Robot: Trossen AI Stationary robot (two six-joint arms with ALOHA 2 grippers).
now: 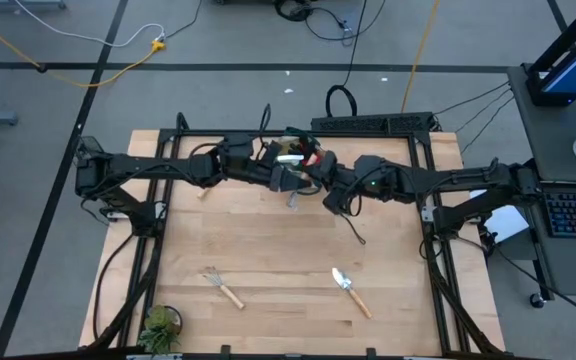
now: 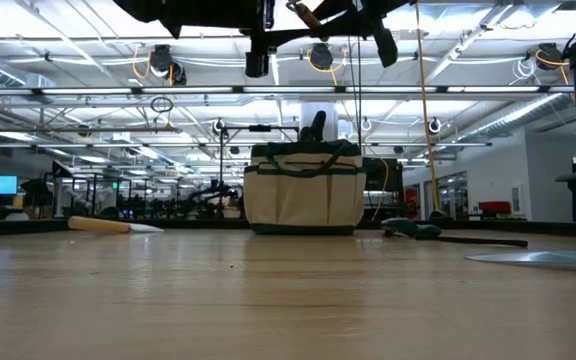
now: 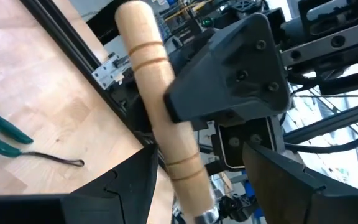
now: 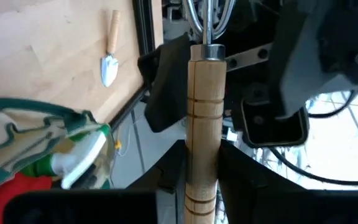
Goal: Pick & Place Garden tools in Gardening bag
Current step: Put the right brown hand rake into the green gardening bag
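Observation:
My right gripper [image 4: 201, 163] is shut on a wooden-handled garden tool [image 4: 204, 93] whose metal prongs [image 4: 209, 15] point away from it. It holds the tool high over the far middle of the table, above the gardening bag [image 2: 303, 190]. The tan bag has green trim, and a green spray bottle [image 4: 45, 167] and a red item show inside it. My left gripper [image 3: 197, 171] is open. Its fingers stand on either side of the same handle [image 3: 166, 118], near the metal collar. A trowel [image 1: 350, 292] and a small rake [image 1: 223, 288] lie flat near the front edge. My right gripper pinches the middle of the wooden handle [image 3: 157, 93] between its two fingers. The fingers come in about level from the table's right side and lie across the handle. The tool is lifted clear above the bag's open top.
A green-handled tool with a thin dark cord [image 1: 354, 228] lies right of centre. A small potted plant [image 1: 158, 325] stands at the front left corner. Black frame rails [image 1: 438, 230] run along both sides of the table. Bare wood [image 1: 278, 240] lies between the bag and the front tools.

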